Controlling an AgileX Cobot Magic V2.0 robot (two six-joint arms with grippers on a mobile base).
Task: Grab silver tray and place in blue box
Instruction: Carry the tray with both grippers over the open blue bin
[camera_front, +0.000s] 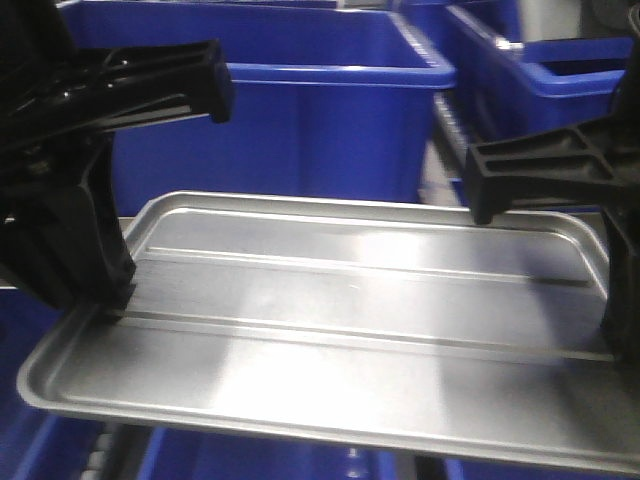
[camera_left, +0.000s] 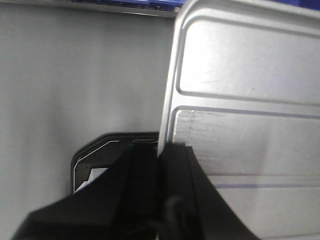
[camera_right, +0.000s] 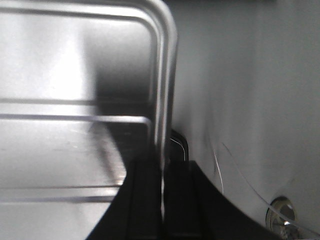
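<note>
The silver tray (camera_front: 350, 330) is held level in the air between my two grippers, its sunken base and two long ridges showing. My left gripper (camera_front: 112, 300) is shut on the tray's left rim; the left wrist view shows its jaws (camera_left: 161, 152) pinching the thin edge of the tray (camera_left: 240, 100). On the opposite side, my right gripper (camera_front: 612, 335) is shut on the right rim, and in the right wrist view it (camera_right: 163, 167) clamps the raised rim of the tray (camera_right: 65, 150). The blue box (camera_front: 320, 130) stands just behind the tray, its rolled rim higher than the tray.
More blue crates (camera_front: 560, 70) stand at the back right, and blue plastic (camera_front: 250, 455) shows under the tray's front edge. Both wrist views look down on a grey surface (camera_left: 75, 75). A dark rounded frame (camera_left: 100, 150) lies under the left gripper.
</note>
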